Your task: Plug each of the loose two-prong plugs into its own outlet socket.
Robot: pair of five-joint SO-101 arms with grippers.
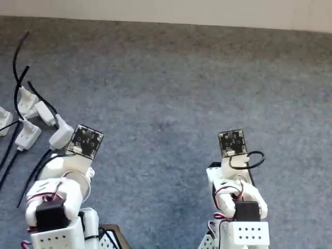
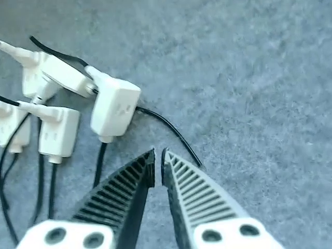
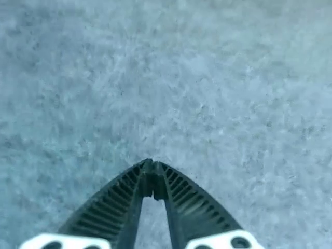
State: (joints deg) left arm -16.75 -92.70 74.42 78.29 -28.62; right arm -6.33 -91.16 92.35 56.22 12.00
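While the left claw [image 2: 158, 155] sits closed, a white connector [image 2: 115, 106] lies just ahead.

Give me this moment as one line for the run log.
left claw: shut, empty, close to a white plug | right claw: shut, empty, above grey carpet | task: nothing held

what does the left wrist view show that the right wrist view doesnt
Left wrist view: a cluster of white plug and socket pieces on black cords, lying just beyond the left gripper. Right wrist view: the right gripper over grey carpet. Shared: that carpet, and in each a dark ribbed gripper with its tips together.
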